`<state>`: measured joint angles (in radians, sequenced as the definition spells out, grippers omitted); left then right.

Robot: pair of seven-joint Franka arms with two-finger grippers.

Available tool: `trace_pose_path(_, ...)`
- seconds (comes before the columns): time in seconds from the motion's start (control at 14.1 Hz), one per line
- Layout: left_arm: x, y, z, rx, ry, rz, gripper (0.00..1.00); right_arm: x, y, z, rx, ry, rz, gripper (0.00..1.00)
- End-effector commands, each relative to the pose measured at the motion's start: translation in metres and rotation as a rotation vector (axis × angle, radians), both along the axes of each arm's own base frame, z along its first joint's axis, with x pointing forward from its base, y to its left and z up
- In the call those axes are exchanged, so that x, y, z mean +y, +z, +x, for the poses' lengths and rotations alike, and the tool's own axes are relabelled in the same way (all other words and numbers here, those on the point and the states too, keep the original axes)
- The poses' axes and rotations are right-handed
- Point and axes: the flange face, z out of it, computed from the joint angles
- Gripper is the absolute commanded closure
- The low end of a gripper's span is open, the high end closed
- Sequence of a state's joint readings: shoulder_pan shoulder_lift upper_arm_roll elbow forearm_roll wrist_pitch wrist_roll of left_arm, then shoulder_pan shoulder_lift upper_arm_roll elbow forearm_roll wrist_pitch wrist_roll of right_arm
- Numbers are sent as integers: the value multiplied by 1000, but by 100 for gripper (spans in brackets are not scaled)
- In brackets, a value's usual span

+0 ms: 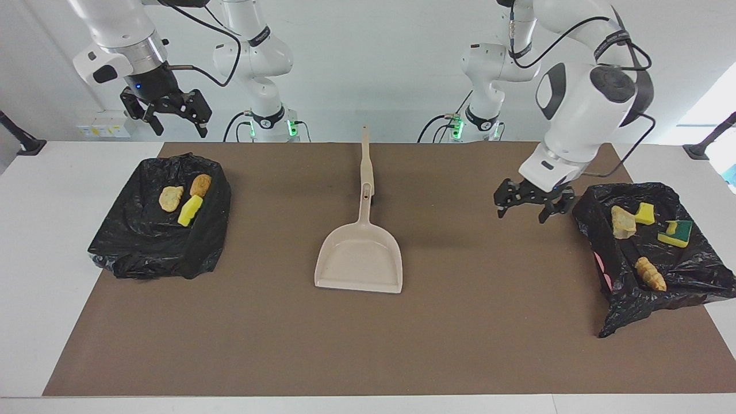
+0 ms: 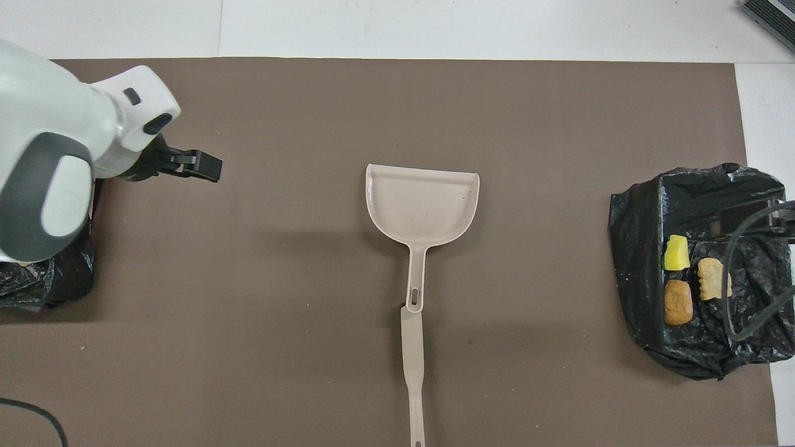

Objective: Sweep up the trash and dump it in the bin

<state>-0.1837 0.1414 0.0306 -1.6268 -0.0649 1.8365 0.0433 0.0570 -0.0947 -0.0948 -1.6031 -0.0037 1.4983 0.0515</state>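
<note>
Judging by the seven scraps lying in two bins, four and three, the empty, wide-open left gripper is best raised clear while the open right gripper waits over its bin.

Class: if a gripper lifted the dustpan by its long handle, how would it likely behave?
The dustpan looks like thin moulded plastic, so probably light and stiff. Its wide tray sits far from the handle end, so it might droop or swing. Lying flat on the mat, it should slide, not roll.
</note>
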Motion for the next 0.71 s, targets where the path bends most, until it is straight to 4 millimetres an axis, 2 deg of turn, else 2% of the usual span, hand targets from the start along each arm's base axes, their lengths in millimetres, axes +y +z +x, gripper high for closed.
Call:
trace_pose_path(0.0,39,21,-10,22,25,18,0,-4,-1,-6,-17,26,17,0)
trace_pose_path(0.07,53,28,-15,31,47,19,0,-4,-1,-6,-17,24,18,0)
trace_pose_path(0.21,68,44,-29,54,72,19,0,-4,-1,-6,-17,26,17,0)
trace_pose_path(0.5,77,85,-66,72,92,45,0,-4,-1,-6,-16,26,18,0)
trace_pose_path(0.64,75,91,-81,104,106,49,0,-4,-1,-6,-16,26,18,0)
